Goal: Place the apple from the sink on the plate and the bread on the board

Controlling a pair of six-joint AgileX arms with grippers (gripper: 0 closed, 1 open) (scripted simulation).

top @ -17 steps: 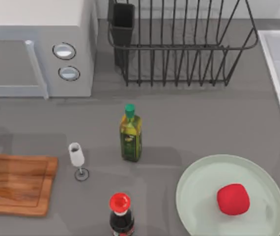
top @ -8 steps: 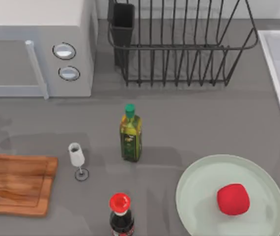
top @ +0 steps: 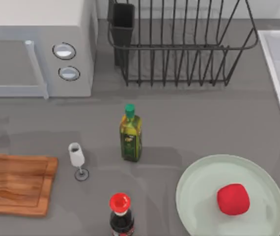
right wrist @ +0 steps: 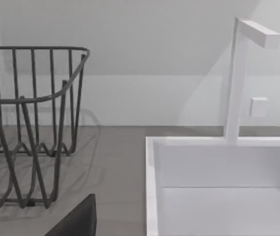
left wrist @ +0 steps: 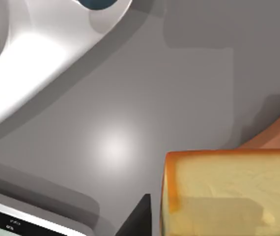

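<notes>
On grey bench (top: 218,128), top view: small red roundish apple (top: 233,199) rests on large pale green-white round plate (top: 194,196) at right; brown wooden grooved board (top: 14,184) at left, bare; pale sink rim (top: 277,78) at right edge.

Left wrist view: golden-brown bread block (left wrist: 231,191) close up, beside board corner (left wrist: 277,132); left hand's grip: cannot tell.

Right wrist view: white sink (right wrist: 218,187), dark wire rack (right wrist: 32,123); right hand's opening: cannot tell.
</notes>
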